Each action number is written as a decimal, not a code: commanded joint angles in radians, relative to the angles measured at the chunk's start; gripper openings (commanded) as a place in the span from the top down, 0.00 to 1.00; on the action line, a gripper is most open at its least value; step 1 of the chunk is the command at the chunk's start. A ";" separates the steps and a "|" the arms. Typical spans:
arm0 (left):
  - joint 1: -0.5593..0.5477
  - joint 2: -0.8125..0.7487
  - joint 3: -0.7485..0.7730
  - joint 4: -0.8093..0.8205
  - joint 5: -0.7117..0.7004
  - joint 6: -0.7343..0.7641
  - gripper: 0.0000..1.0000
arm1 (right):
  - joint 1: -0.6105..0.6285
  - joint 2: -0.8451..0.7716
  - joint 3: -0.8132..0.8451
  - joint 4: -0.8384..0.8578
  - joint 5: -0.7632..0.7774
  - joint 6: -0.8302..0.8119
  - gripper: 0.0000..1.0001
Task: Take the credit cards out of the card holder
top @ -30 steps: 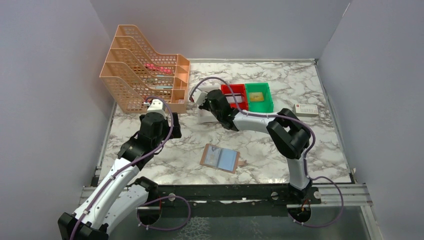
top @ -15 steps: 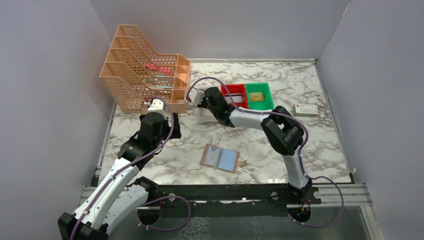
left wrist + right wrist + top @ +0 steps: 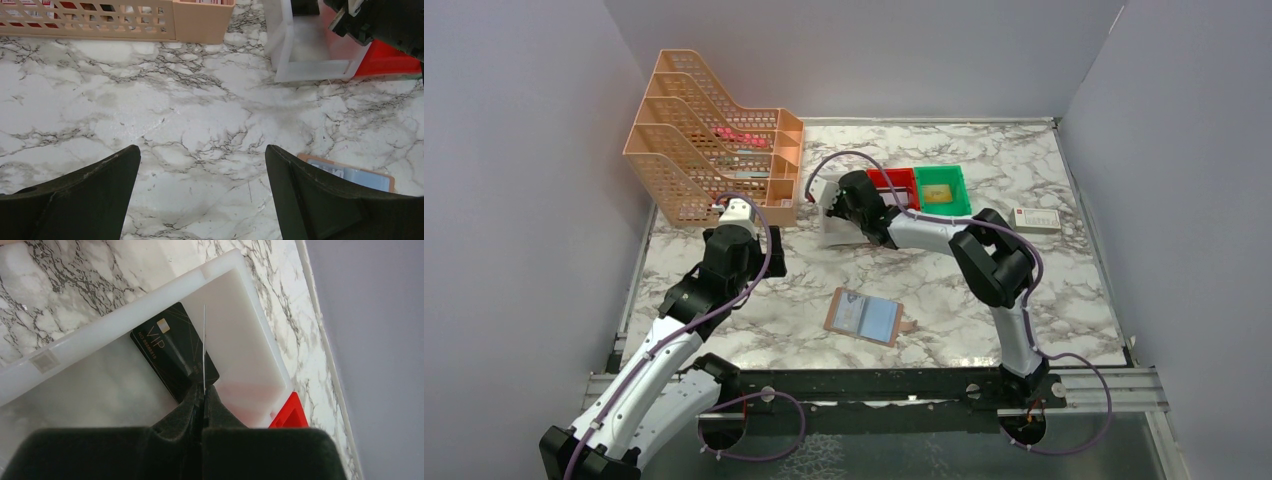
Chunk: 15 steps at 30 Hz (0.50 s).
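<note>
The card holder (image 3: 865, 317) lies spread open on the marble table, tan with pale blue panels; its corner shows in the left wrist view (image 3: 350, 172). My right gripper (image 3: 204, 390) is shut on a thin credit card (image 3: 204, 347), seen edge-on, and holds it over the white bin (image 3: 150, 305). A black credit card (image 3: 172, 352) marked VIP lies flat in that bin. In the top view the right gripper (image 3: 834, 205) is over the white bin (image 3: 832, 238). My left gripper (image 3: 202, 160) is open and empty above bare marble, left of the card holder.
A peach file rack (image 3: 714, 130) stands at the back left. A red bin (image 3: 894, 180) and a green bin (image 3: 942, 190) sit just right of the white bin. A small white box (image 3: 1034, 220) lies at the right.
My right arm has shifted a little toward the back over the white bin, still holding the thin card. The left arm and the card holder have not moved.
</note>
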 commanded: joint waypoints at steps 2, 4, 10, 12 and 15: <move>0.004 -0.007 0.005 0.005 0.008 0.017 0.01 | -0.006 0.043 0.042 0.012 0.051 -0.053 0.99; 0.004 -0.006 0.005 0.006 0.009 0.017 0.01 | -0.006 0.059 0.055 0.004 0.055 -0.067 0.99; 0.004 -0.005 0.005 0.005 0.008 0.017 0.01 | -0.006 0.074 0.093 -0.055 0.056 -0.047 0.92; 0.004 -0.003 0.005 0.006 0.010 0.017 0.01 | -0.006 0.065 0.096 -0.070 0.038 -0.037 0.83; 0.004 -0.001 0.006 0.006 0.013 0.017 0.01 | -0.006 0.048 0.101 -0.097 0.001 0.007 0.74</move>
